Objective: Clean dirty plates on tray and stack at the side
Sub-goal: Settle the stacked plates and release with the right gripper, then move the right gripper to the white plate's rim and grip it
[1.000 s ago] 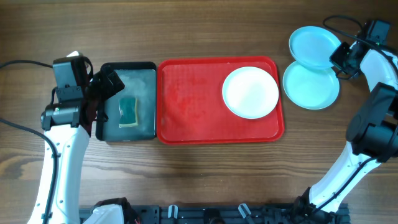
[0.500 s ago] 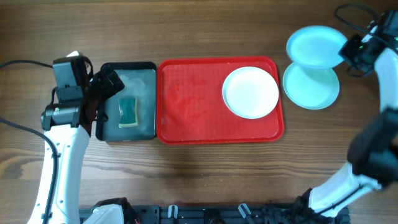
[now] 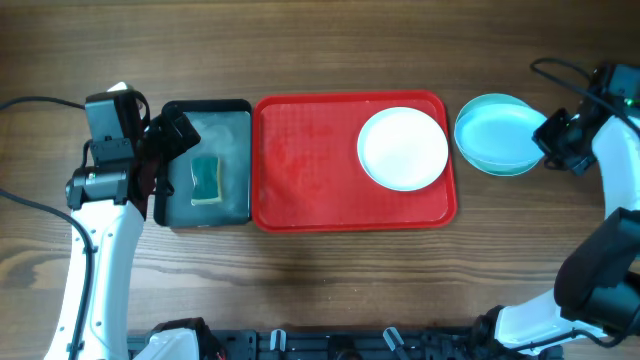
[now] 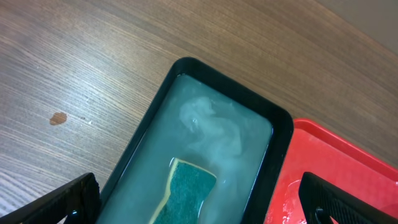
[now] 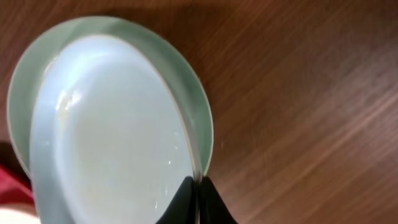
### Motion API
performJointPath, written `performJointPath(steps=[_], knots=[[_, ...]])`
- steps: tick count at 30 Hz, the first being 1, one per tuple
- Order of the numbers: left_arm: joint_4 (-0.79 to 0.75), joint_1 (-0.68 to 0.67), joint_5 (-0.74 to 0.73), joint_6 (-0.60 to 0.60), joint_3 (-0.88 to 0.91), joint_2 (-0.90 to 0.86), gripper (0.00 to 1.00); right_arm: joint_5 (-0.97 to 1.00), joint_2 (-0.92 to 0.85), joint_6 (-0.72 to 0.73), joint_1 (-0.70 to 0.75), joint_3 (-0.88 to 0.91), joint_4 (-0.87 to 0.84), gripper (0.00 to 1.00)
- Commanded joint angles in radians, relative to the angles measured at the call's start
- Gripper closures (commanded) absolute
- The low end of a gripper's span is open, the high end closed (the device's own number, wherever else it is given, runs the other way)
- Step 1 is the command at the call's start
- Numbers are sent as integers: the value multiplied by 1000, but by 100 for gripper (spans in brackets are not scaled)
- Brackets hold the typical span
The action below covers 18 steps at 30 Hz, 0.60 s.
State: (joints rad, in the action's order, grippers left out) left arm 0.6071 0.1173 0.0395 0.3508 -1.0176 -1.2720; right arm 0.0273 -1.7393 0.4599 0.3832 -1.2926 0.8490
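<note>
1. At the centre of the wooden surface [image 3: 320, 40] lies the large red rectangular plastic tray [image 3: 300, 160] with a raised rim and rounded corners. Its floor looks wet and smeared.
2. At its 9 o'clock, just beside it, sits a smaller black tray of cloudy water [image 3: 235, 150].
3. At the red tray's 3 o'clock, off it, two round shallow plates are being stacked: the upper pale turquoise plate [image 5: 112, 143] is held tilted above the lower greener-turquoise plate [image 5: 196, 93]. These two seem almost finished, so roughly two-thirds of the job is done.
4. The round white plate [image 3: 402, 148] sits toward the red tray's 2 o'clock. It looks glossy, and I cannot tell whether it is dirty. Wiping and stacking it is what is left once the held plate is down.
5. A green sponge [image 4: 186, 186] soaks in the black tray.
6. The right claw [image 5: 198, 202] is pinched tight on the upper pale turquoise plate's rim, at its 3 o'clock. The left claw [image 4: 199, 193] hangs spread wide and empty over the sponge.
</note>
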Motion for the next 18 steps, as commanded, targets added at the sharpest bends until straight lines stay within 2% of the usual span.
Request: performJointPath(steps=[1, 2, 3, 4, 8, 10, 12, 13, 16, 18], knots=[[0, 3, -4, 10, -11, -1, 0, 18, -5, 19, 1, 63, -71, 91], [0, 3, -4, 10, -11, -1, 0, 13, -5, 6, 1, 64, -70, 73], [0, 3, -4, 10, -11, -1, 0, -38, -4, -49, 1, 64, -71, 42], [0, 3, -4, 10, -11, -1, 0, -109, -4, -102, 1, 61, -69, 32], [0, 3, -4, 10, -11, -1, 0, -186, -4, -130, -38, 11, 32, 33], [0, 3, -4, 10, -11, -1, 0, -295, -4, -209, -123, -12, 64, 34], [0, 3, -4, 10, -11, -1, 0, -298, -4, -214, -235, -10, 80, 41], [0, 3, -4, 10, -11, -1, 0, -298, -4, -214, -297, -9, 79, 42], [0, 3, -4, 10, -11, -1, 0, -170, -5, -209, -481, -8, 49, 42], [0, 3, -4, 10, -11, -1, 0, -178, -5, -185, -568, -8, 29, 44]])
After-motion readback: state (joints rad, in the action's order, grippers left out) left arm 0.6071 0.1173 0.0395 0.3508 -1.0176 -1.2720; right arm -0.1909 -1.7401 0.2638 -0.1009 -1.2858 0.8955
